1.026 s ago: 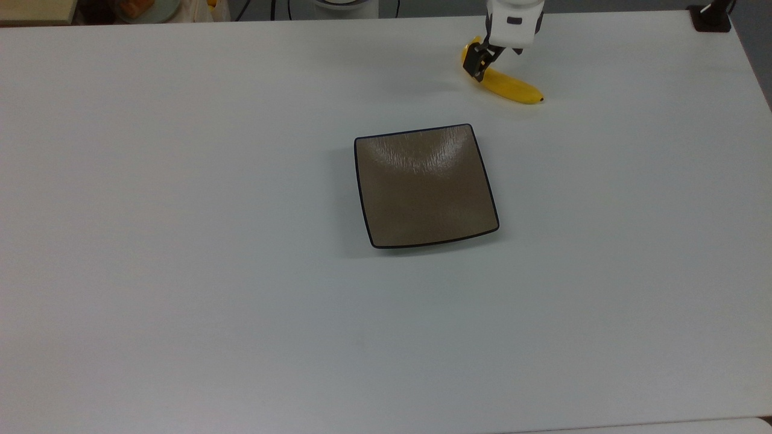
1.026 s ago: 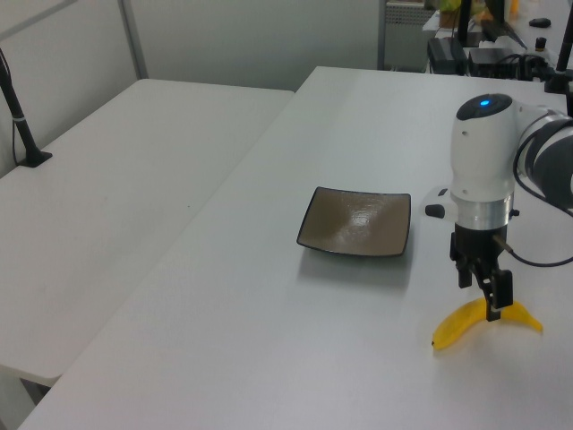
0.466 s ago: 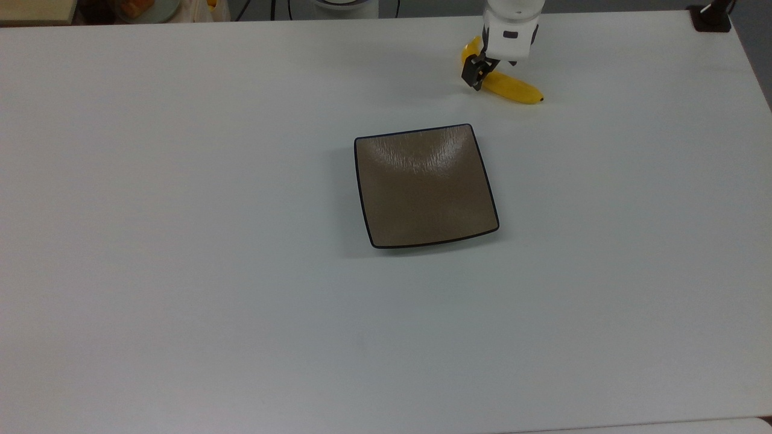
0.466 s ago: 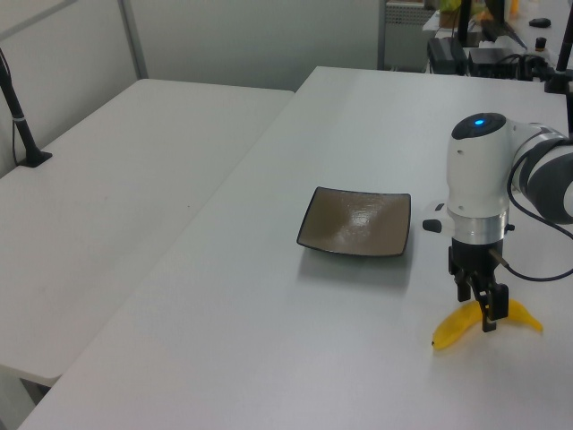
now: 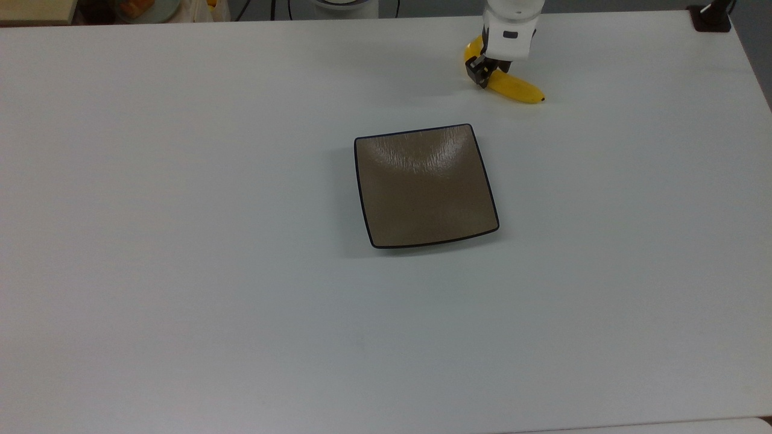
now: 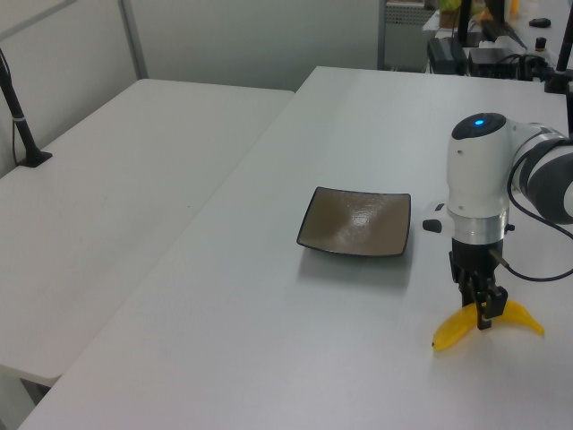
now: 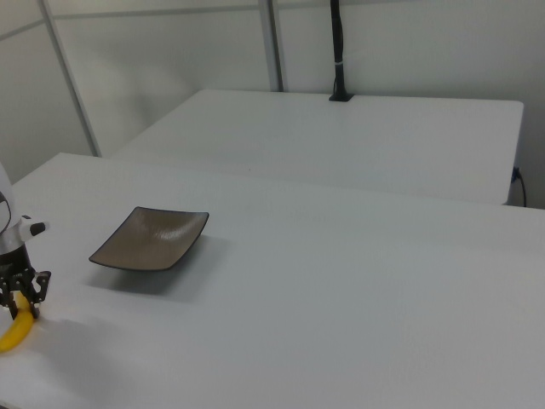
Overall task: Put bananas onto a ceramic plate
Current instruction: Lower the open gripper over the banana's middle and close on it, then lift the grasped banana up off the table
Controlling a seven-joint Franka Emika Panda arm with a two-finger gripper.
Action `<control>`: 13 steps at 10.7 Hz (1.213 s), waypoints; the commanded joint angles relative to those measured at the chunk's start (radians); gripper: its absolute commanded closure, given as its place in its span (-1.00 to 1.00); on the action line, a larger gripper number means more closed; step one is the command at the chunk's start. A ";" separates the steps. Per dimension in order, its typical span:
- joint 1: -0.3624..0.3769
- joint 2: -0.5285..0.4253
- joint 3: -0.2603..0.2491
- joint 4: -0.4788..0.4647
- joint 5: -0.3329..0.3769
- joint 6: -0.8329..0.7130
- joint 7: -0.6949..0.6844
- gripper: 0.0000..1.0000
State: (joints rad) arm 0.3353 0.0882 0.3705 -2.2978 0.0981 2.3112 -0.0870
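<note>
The yellow banana (image 5: 515, 90) lies on the white table near the top view's upper right, its dark tip pointing to the top view's right. My gripper (image 5: 480, 72) stands straight down over the banana's middle, fingers closing on either side of it. In the left view the gripper (image 6: 479, 309) is closing on the arch of the banana (image 6: 448, 331), which still rests on the table. The right view has the gripper (image 7: 21, 294) and banana (image 7: 15, 332) at the right view's far left. The square brown plate (image 5: 425, 187) sits bare mid-table, a little way from the banana; plate (image 6: 356, 221), plate (image 7: 152, 236).
A black post on a clamp base (image 5: 711, 18) stands at the table's far corner, post (image 6: 22, 116). A second white table (image 7: 341, 136) adjoins this one. Cluttered items (image 5: 145, 9) lie past the top view's upper left edge.
The gripper came down over the banana's middle and its fingers drew together on it. Banana and plate have stayed where they were.
</note>
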 commanded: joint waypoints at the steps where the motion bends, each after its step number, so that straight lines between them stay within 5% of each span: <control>1: 0.004 -0.019 -0.001 -0.026 -0.024 0.022 0.029 0.82; 2: 0.002 -0.024 -0.002 -0.026 -0.024 0.017 0.029 1.00; 7: -0.022 -0.151 -0.002 0.026 -0.028 -0.184 0.036 1.00; 13: -0.142 -0.168 -0.034 0.420 -0.028 -0.602 0.016 1.00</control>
State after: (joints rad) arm 0.2265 -0.0931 0.3584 -2.0056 0.0876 1.8237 -0.0691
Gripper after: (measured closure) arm 0.687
